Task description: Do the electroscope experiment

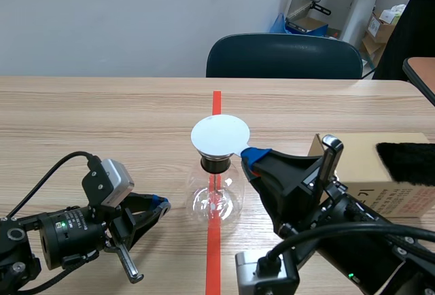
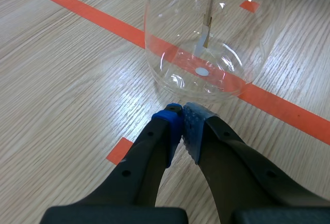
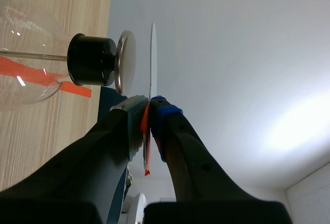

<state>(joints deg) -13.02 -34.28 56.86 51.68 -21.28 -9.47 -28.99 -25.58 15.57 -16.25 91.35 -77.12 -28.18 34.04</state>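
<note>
The electroscope is a clear glass flask [image 1: 214, 203] with a black stopper [image 1: 216, 165], standing on the orange tape line mid-table. My right gripper [image 1: 250, 155] is shut on the edge of a thin white disc [image 1: 219, 135] held flat just over the flask's top. In the right wrist view the white disc [image 3: 153, 59] hangs a small gap from the metal cap plate [image 3: 125, 61] on the stopper [image 3: 90, 60], and an orange tab [image 3: 146, 152] shows between the right gripper [image 3: 148, 111] fingers. My left gripper [image 2: 181, 113] is shut on nothing, low on the table, pointing at the flask [image 2: 214, 43] base; a metal rod [image 2: 208, 28] hangs inside.
A cardboard box [image 1: 387, 179] with a black furry piece [image 1: 408, 162] on top stands at the right behind my right arm. A dark chair [image 1: 284, 56] is across the table's far edge. Bare wood lies left of the flask.
</note>
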